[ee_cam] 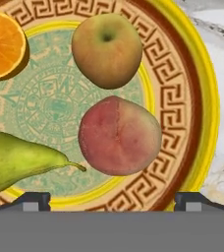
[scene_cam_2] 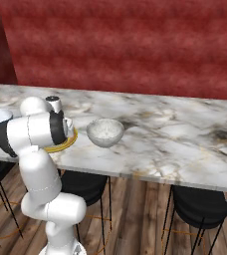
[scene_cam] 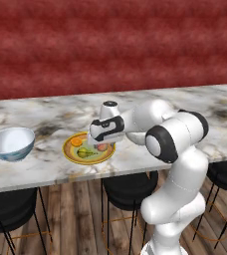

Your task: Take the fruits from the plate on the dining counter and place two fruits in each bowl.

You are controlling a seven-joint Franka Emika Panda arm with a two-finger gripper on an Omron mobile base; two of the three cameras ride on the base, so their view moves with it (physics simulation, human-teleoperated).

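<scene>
The end effector point(ee_cam: 111, 199) hung wide open just above the plate point(ee_cam: 202, 98), its two tips straddling the pinkish-red peach point(ee_cam: 119, 135), and it held nothing. All four fruits lay on the plate: in the hand view the peach sat just right of centre, the brown apple point(ee_cam: 106, 49) directly at its 12 o'clock and almost touching it, the halved orange point(ee_cam: 3, 44) toward 10 o'clock, and the pear point(ee_cam: 20, 160) at 8 o'clock with its stem pointing at the peach.

The likely trouble was crowding. A descent slightly off line could have pushed a fingertip onto the apple or the pear's stem and rolled fruit off the plate onto the worktop point(scene_cam: 46, 117). The round peach might also have squirted out of a shallow pinch. The blue bowl point(scene_cam: 11, 144) stood to the plate's 9 o'clock in the left base view, the speckled bowl point(scene_cam_2: 105, 132) at its 3 o'clock in the right base view; both looked empty.
</scene>
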